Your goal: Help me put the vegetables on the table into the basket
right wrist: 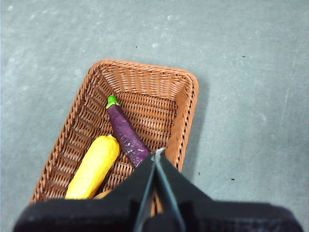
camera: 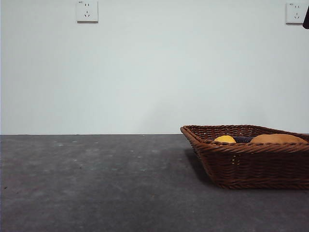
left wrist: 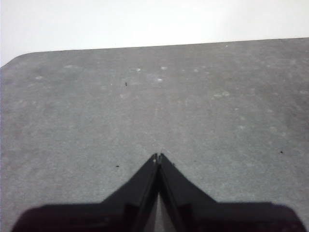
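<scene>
The brown wicker basket (camera: 241, 166) stands on the table (camera: 96, 183) at the right. Over its rim show the yellow corn (camera: 225, 139), a dark strip of eggplant (camera: 243, 139) and the tan potato (camera: 277, 138). In the right wrist view the basket (right wrist: 145, 77) holds the purple eggplant (right wrist: 126, 135) and the corn (right wrist: 94, 166) side by side; the potato is mostly hidden behind the jaws. My right gripper (right wrist: 158, 153) hangs shut and empty above the basket's near end. My left gripper (left wrist: 158, 156) is shut over bare table (left wrist: 145, 96), holding nothing.
A white wall with two sockets (camera: 87, 10) runs behind the table. A black arm tip (camera: 306, 19) shows at the top right corner of the front view. The table's far edge and a rounded corner (left wrist: 14, 57) appear in the left wrist view.
</scene>
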You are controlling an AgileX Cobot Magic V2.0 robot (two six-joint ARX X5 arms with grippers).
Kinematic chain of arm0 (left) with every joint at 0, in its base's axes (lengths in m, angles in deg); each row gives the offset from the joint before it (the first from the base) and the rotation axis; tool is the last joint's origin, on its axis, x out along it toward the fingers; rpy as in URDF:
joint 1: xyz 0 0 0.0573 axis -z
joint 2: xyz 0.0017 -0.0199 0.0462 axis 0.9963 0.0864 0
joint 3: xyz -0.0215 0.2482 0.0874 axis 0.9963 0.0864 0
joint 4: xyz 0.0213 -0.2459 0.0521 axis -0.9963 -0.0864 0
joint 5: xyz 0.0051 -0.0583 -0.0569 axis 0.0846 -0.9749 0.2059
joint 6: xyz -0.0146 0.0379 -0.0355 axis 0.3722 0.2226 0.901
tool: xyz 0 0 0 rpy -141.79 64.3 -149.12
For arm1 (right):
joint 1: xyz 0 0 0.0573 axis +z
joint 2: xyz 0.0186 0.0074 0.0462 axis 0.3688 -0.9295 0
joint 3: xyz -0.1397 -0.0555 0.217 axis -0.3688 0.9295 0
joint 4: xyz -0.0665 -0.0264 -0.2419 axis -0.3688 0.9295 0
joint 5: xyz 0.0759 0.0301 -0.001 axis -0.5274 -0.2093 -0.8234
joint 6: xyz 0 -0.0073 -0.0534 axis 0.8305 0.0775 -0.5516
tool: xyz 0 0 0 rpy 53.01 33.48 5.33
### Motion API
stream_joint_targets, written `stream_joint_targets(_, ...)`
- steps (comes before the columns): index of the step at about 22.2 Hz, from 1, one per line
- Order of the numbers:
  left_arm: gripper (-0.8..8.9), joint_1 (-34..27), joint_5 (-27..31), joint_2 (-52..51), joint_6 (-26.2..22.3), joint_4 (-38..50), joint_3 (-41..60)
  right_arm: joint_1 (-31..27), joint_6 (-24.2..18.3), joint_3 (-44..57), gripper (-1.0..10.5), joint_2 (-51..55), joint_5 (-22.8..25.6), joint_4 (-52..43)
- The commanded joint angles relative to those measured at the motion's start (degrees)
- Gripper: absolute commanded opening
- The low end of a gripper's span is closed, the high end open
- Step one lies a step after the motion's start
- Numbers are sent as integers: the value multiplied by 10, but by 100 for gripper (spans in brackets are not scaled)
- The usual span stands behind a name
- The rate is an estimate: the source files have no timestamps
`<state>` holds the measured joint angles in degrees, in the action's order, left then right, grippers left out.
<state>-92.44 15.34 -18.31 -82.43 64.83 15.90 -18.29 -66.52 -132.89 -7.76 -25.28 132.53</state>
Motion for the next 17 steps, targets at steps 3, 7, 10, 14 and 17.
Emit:
stream_joint_targets(3,-4,-2,0,10,6,4,5,0,-3,-1,2,-2,2,-4)
stream_joint_targets(7,-4,-2,0,22,6,4,5,0,-3,-1,2,-2,2,-4)
stream_joint_targets(10,-4,-2,0,29,6,4,5,0,-3,-1,2,-2,2,-4)
stream_joint_targets(14,-4,-2,0,32,6,4,5,0,-13,0,2,-3,13,-2)
stream_joint_targets(17,-4,-2,0,35,6,4,5,-2,-18,10,2,23,42,-19)
